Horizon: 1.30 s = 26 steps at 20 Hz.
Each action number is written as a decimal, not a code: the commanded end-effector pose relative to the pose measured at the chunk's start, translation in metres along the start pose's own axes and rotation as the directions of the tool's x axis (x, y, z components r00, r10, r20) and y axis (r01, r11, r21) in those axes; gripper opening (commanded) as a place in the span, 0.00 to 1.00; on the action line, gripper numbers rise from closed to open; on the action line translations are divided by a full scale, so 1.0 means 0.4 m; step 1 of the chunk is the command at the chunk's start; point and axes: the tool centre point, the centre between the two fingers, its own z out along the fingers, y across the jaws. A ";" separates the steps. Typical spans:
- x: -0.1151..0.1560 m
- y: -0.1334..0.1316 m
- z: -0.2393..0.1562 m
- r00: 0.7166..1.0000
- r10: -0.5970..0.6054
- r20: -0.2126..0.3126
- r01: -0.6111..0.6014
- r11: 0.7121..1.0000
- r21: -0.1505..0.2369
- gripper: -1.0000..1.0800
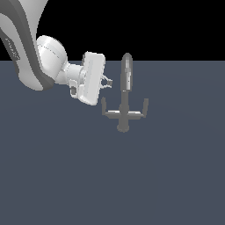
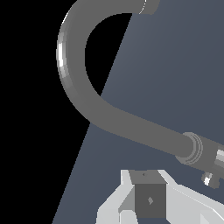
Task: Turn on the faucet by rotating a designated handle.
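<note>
base: nearest the exterior camera, the faucet (image 1: pixel 124 101) is standing on its short round foot on the dark floor (image 1: pixel 110 184), with the crossbar just above it and an upturned peg at each end.
handle: the peg on the exterior view's left (image 1: pixel 103 105) is sitting closest to the gripper, so I am judging it the one to turn; the twin peg (image 1: pixel 145 105) is standing well apart, on the far side of the spout.
how it will handle: it is looking like rigid metal, thin and smooth, fixed to a pivot. It probably will not bend or break, but pads may be slipping on so narrow a round post.
where to hold: I would be taking the peg low, near where it meets the crossbar, or pushing its side so the bar swings about the stem.
gripper: the gripper (image 1: pixel 108 82) is hovering above and just beside the left peg, apart from it and holding nothing. The fingers are too small in the exterior view, and mostly out of frame in the wrist view, to tell whether they are spread or closed.
spout: the spout (image 2: pixel 87 105) is filling the wrist view as a thick curved pipe, close ahead of the hand; in the exterior view it is rising tall behind the crossbar.
arm: the white arm (image 1: pixel 33 57) is reaching in from the exterior view's left.
</note>
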 end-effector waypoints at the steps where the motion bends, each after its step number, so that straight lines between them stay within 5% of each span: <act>1: -0.018 0.027 -0.005 0.997 -0.074 0.006 0.074 0.997 0.024 0.00; 13: -0.080 0.134 -0.021 0.939 -0.343 -0.001 0.341 0.934 0.111 0.00; 26: -0.094 0.164 -0.024 0.912 -0.409 -0.010 0.407 0.904 0.133 0.00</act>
